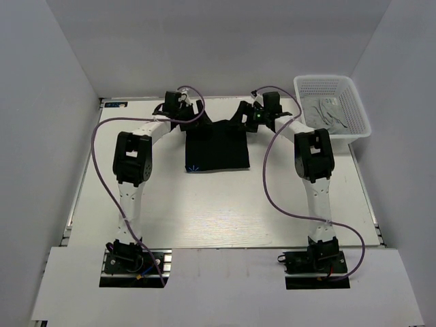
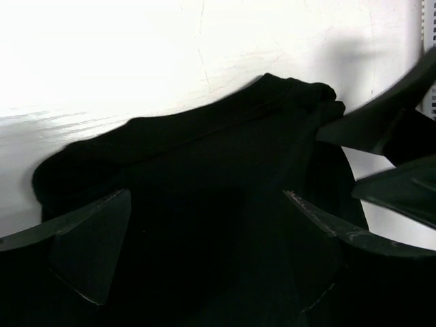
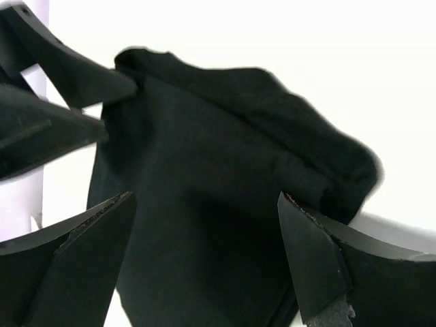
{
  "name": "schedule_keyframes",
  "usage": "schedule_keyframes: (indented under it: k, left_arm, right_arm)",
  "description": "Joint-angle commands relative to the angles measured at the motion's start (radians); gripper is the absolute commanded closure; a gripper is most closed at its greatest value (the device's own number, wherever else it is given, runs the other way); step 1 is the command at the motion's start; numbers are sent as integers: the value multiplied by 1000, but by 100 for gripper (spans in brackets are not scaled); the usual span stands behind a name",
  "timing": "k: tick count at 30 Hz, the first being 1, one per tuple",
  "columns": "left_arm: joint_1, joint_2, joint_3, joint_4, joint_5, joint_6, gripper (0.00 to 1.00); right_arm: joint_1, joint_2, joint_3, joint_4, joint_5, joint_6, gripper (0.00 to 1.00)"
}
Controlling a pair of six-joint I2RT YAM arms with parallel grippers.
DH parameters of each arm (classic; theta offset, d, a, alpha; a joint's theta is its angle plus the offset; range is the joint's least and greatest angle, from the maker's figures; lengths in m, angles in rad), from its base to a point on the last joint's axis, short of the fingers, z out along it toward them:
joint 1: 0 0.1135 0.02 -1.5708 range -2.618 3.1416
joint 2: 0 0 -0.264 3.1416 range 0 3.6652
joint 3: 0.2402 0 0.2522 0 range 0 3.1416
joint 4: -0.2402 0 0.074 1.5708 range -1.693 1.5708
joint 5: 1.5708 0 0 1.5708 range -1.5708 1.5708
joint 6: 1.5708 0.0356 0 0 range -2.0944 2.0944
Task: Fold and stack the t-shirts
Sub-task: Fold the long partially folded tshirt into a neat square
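Looking down on a solid black short-sleeved cloth t-shirt [image 1: 218,146] lying at the far middle of the white wood-grain table [image 1: 218,211], keeping a straight near edge and squared sides, bunching into dark folds along its far edge. Bearing only a small pale blue starburst print at the near left corner. Hovering over the far left shoulder with the left gripper [image 1: 196,112], jaws standing wide apart, clamping nothing; hovering likewise over the far right shoulder with the right gripper [image 1: 249,117], jaws equally spread. Filling both wrist views with rumpled black cloth under the fingers; unable to tell whether touching. Resting inside the white plastic mesh basket [image 1: 361,117] at the far right corner, well apart: a crumpled light grey cloth t-shirt [image 1: 327,112].
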Motion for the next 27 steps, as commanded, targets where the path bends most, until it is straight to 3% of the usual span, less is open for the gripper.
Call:
schedule_keyframes:
  k: [1, 4, 5, 6, 9, 14, 20, 25, 26, 27]
  left_arm:
    - [14, -132, 47, -70, -27, 74, 0]
    - [-7, -298, -52, -70, -131, 120, 0]
    - [-8, -341, -89, -58, -159, 121, 0]
    - [-17, -411, -168, -47, -191, 130, 0]
    - [-17, -477, -284, -71, -216, 101, 0]
    - [-17, -487, -349, -108, -225, 89, 0]
    - [-17, -392, -359, -166, -259, 78, 0]
    - [-26, -324, -369, -190, -304, 55, 14]
    - [-35, -314, -369, -190, -313, 55, 28]
    - [-35, -294, -369, -190, -313, 55, 33]
  right_arm:
    - [10, -238, -25, -62, 17, -108, 10]
    - [22, -350, -187, -50, 45, -164, 10]
    - [27, -468, -226, -42, 90, -177, 10]
    - [33, -505, -352, -39, 107, -188, 10]
    - [37, -666, -477, 1, 175, -185, 10]
    - [45, -889, -803, 61, 210, -169, 10]
    - [39, -1146, -907, -62, 319, -203, 10]
    - [36, -1318, -984, -108, 502, -197, 10]
    - [36, -1335, -993, -116, 560, -192, 10]
    - [36, -1348, -1005, -116, 591, -174, 10]
